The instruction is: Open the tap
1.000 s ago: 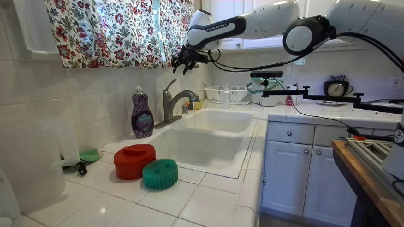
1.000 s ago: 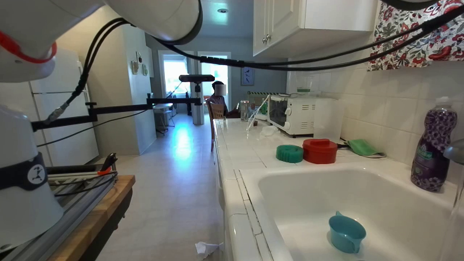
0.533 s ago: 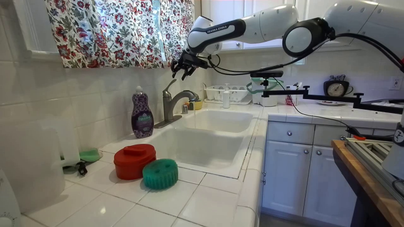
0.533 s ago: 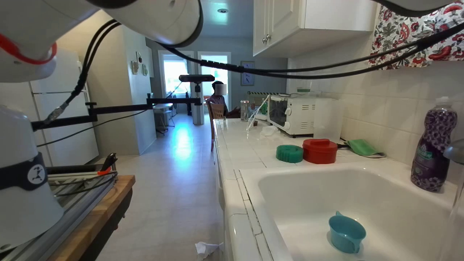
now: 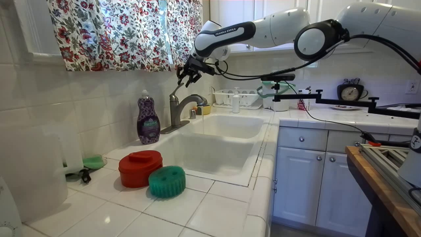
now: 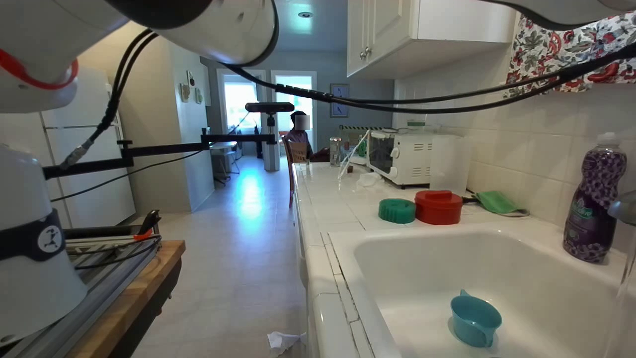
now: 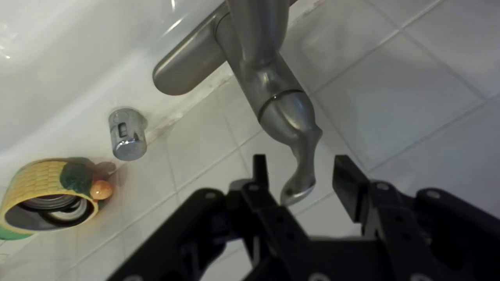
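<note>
Tiled kitchen counter (image 5: 220, 210), claw (image 7: 301, 171) spread, tap lever (image 7: 306, 156) between its fingertips (image 7: 347, 179)

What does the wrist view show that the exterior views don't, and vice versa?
Only in the wrist view: the lever seen from above, between the open fingers, and the slot in the chrome cap.

Only outside: the purple bottle and red tub, in both exterior views, and a blue cup, in an exterior view.

Shared: the sink and part of the tap.
</note>
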